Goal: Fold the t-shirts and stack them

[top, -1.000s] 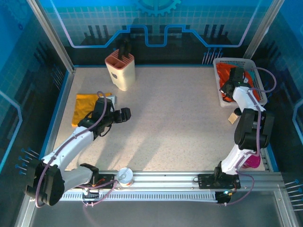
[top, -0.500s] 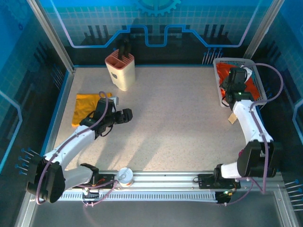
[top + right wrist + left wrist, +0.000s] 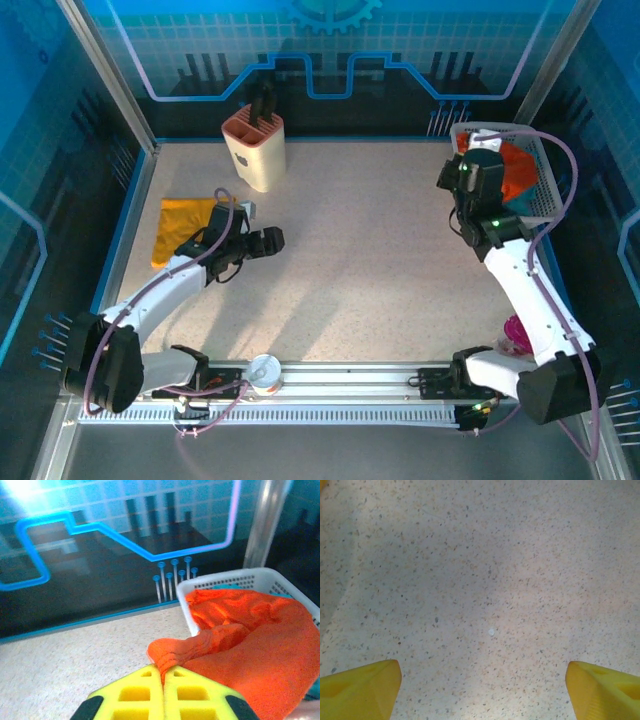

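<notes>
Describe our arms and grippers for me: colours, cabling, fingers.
The left arm and right arm have white link shells with black joints and a thin purple cable looping alongside. The left gripper and right gripper have black bodies; the wrist views show chunky bright yellow fingers, the right ones with square moulded recesses.

Left tool (image 3: 481, 682) gapes wide; right tool (image 3: 162, 674), apparently raised, is pinched tight.

Three t-shirts (image 3: 180, 222) (image 3: 260, 655); one basket (image 3: 541, 192); one knife block (image 3: 256, 152)

One t-shirt (image 3: 175, 227) lies left — another t-shirt (image 3: 518, 185) overhangs basket (image 3: 547, 187), right.
</notes>
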Controlling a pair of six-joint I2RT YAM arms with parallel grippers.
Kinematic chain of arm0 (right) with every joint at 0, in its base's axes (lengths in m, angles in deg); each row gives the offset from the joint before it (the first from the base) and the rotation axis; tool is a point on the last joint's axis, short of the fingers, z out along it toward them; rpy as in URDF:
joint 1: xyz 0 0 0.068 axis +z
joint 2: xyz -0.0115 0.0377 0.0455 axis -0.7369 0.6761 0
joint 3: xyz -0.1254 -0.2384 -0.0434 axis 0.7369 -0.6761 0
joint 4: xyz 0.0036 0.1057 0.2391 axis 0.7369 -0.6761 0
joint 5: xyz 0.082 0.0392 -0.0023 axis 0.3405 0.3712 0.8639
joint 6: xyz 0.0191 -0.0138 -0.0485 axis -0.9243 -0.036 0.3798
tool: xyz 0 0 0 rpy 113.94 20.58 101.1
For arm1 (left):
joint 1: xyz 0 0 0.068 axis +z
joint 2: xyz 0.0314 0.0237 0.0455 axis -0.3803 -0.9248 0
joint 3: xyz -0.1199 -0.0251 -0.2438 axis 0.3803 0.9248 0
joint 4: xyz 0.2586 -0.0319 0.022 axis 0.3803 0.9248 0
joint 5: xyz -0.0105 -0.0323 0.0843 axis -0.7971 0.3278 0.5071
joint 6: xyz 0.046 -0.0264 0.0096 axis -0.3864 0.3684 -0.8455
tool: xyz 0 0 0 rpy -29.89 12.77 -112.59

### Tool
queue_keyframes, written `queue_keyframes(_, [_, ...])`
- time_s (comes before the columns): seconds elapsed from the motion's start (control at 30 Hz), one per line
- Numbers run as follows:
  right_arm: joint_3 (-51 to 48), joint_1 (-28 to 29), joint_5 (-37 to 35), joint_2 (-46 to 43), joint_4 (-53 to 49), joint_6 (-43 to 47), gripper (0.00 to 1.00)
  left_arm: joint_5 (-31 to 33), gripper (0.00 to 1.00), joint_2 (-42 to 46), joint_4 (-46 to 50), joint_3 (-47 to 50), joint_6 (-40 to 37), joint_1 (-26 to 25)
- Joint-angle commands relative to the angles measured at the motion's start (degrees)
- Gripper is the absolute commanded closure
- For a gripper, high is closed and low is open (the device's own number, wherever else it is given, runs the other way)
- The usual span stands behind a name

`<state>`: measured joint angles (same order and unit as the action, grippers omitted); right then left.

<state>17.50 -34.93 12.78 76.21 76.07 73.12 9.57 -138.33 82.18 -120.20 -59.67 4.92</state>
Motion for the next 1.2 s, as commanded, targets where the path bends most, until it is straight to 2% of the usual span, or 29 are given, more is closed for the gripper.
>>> queue_keyframes(0.0, [2.97,4.01,3.18,-0.96,2.26,6.13,1.0,-1.25,0.13,-0.56,1.26,-2.97,0.12,-0.41])
queue_keyframes(0.23, [6.93,13.19,5.73,0.51,1.06,9.33,1.0,-0.86,0.12,-0.24,4.82,-6.4,-1.23,-0.3])
queue_keyframes(0.67, [18.92,31.05,0.0,8.03,0.53,21.35,1.0,-0.42,0.11,0.72,6.88,-7.39,-0.84,0.3])
queue_keyframes(0.8, [19.12,35.21,0.5,10.08,1.7,20.36,1.0,0.24,0.1,1.37,7.7,-6.92,0.42,1.73])
queue_keyframes(0.9, [19.14,38.15,0.02,12.58,2.52,18.86,1.0,-2.06,0.1,0.65,8.59,-7.3,2.34,4.41])
queue_keyframes(1.17, [16.47,42.39,0.84,19.19,-0.1,10.27,1.0,-0.16,0.1,1.34,12.52,-8.46,0.91,6.65])
